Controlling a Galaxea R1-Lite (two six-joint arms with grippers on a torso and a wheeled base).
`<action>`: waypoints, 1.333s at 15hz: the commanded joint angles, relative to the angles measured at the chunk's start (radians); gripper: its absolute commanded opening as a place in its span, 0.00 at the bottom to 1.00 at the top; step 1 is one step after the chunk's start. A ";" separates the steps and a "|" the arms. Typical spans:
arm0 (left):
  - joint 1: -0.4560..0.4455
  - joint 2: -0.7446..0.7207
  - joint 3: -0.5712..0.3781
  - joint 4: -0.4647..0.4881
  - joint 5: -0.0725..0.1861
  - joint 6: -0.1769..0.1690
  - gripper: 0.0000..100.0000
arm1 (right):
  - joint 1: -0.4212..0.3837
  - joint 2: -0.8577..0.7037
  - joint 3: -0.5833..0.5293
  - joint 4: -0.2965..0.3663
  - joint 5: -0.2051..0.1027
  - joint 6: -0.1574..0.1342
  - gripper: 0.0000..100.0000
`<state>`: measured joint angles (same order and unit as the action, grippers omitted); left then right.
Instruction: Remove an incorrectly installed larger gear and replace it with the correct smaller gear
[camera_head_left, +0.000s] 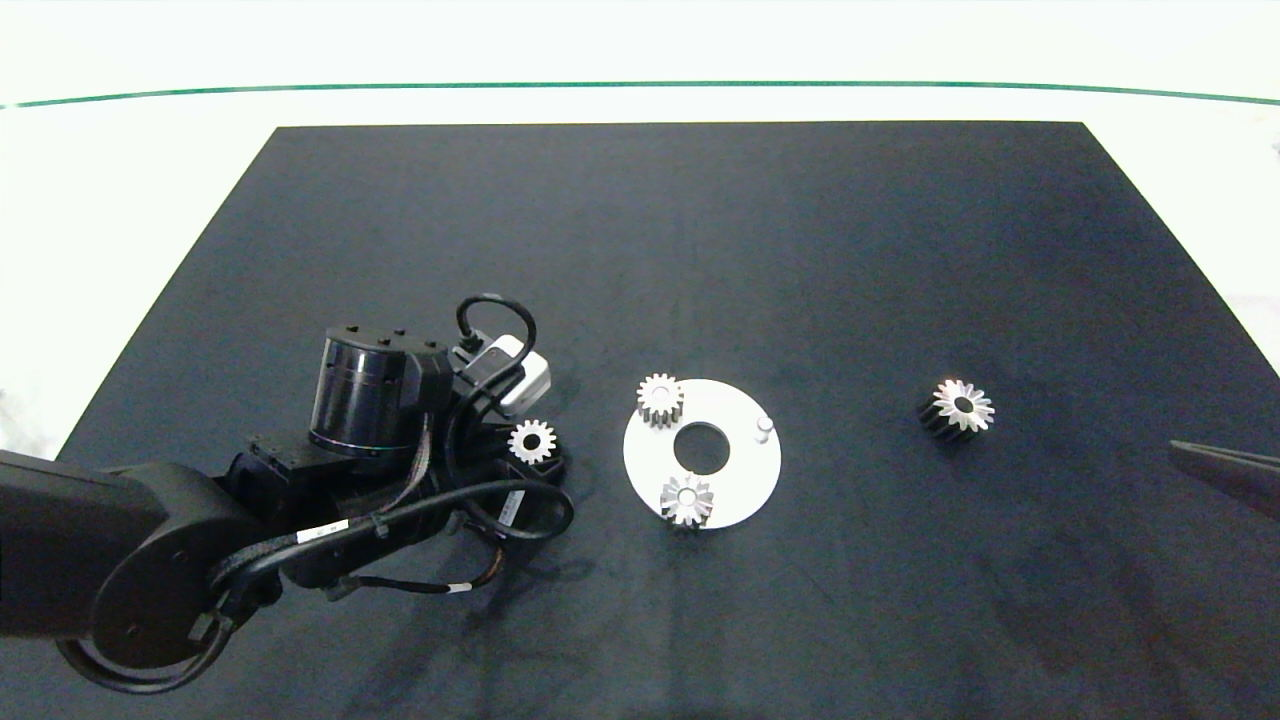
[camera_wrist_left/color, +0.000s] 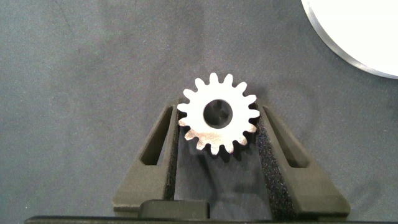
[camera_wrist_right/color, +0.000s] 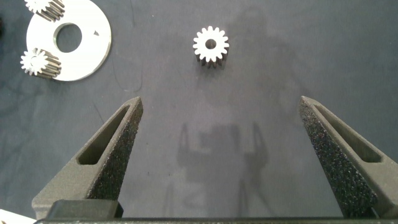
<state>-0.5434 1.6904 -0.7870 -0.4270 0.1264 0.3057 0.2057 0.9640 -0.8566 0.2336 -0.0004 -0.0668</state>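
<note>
The left tool (camera_head_left: 533, 452) is down on the black mat (camera_head_left: 700, 250) that covers the tabletop, just to the left of the round white plate (camera_head_left: 740, 480). The smaller gear (camera_wrist_left/color: 218, 114), pale with short blunt teeth and a wide round bore, sits between its two grey fingers (camera_wrist_left/color: 283, 155). In the left wrist view the foam-padded finger lies against the gear's teeth on one side, and the other finger (camera_wrist_left/color: 155, 149) is right at the teeth on the opposite side, so the tool is closed around the gear. The gear lies flat, bore facing up, with the plate's curved edge (camera_wrist_left/color: 354, 37) close by.

The plate has a large centre hole and carries two small gears: one (camera_head_left: 660, 399) at its upper-left rim and one with a sharper star-like face (camera_head_left: 687, 499) at its lower rim. A short white peg (camera_head_left: 764, 427) stands bare on the plate's right side.

The larger gear (camera_head_left: 957, 408), with long pointed teeth and dark sides, lies on the mat well to the right of the plate, apart from everything else.

The right tool (camera_wrist_right/color: 221, 168) hovers above the mat at the right edge of the head view, its fingers spread wide and holding nothing; the larger gear (camera_wrist_right/color: 211, 45) shows ahead of it, beyond the fingertips.
</note>
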 joint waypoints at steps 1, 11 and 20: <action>-0.001 -0.002 0.005 0.001 0.001 0.001 0.16 | 0.001 -0.001 0.002 0.001 0.000 -0.001 1.00; -0.038 -0.167 -0.003 0.129 0.018 -0.011 0.16 | 0.000 -0.028 0.005 0.003 -0.001 0.019 1.00; -0.214 -0.219 -0.043 0.174 0.122 -0.011 0.16 | 0.000 -0.122 0.004 0.006 0.003 0.019 1.00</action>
<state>-0.7332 1.4734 -0.8145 -0.2526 0.2423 0.2928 0.2064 0.8657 -0.8500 0.2377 0.0023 -0.0466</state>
